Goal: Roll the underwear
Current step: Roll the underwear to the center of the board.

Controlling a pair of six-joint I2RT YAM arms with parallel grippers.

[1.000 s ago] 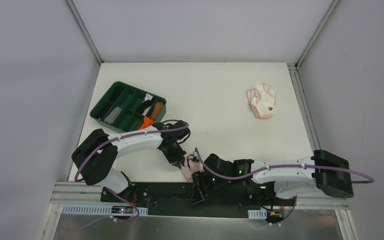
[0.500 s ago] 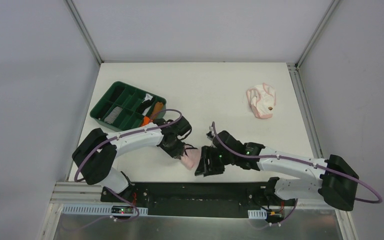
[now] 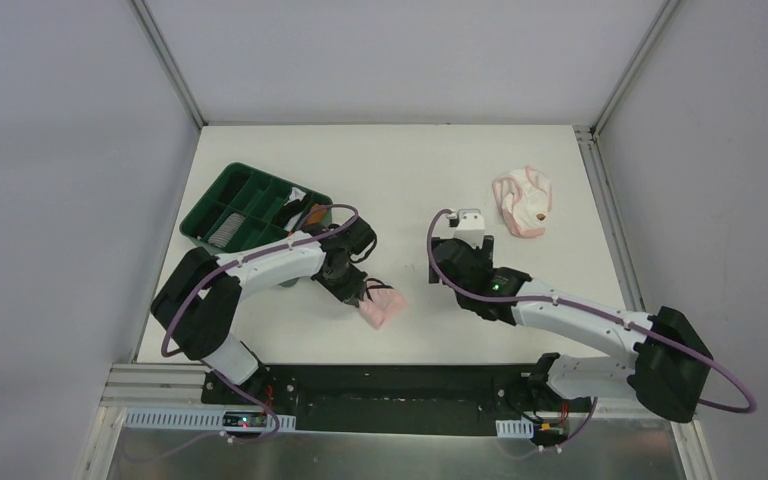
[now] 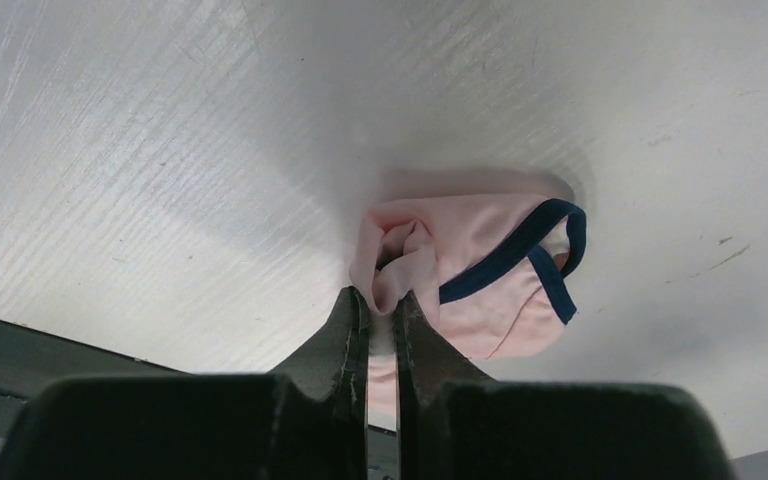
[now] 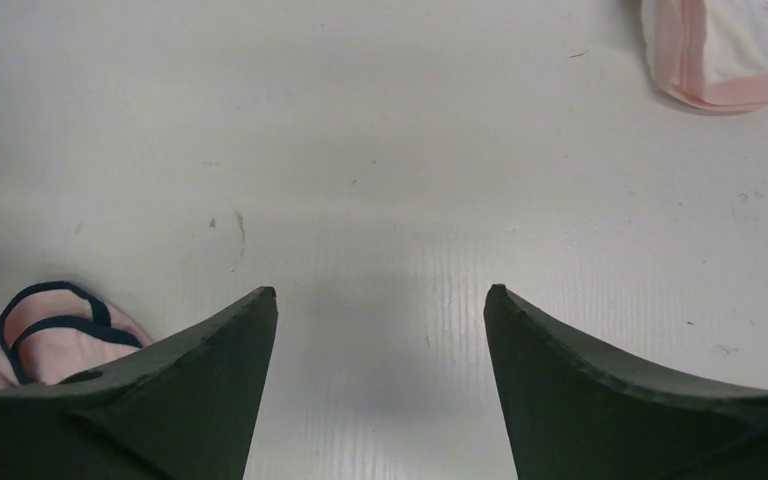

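The left claw (image 4: 378, 300) pinched a fold of the limp, light pink brief (image 4: 480, 300) at the front of the worktop (image 3: 410, 170), its navy edging (image 4: 505, 255) free of the fingers; the right claw (image 5: 380, 320) gaped empty, the paler brief (image 3: 523, 203) well apart.

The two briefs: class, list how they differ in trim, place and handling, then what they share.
The navy-edged brief has dark navy trim; the paler brief has pink trim. The navy-edged brief is bunched and pinched by the shut left gripper; the paler brief lies untouched at the far right. Both are soft fabric.
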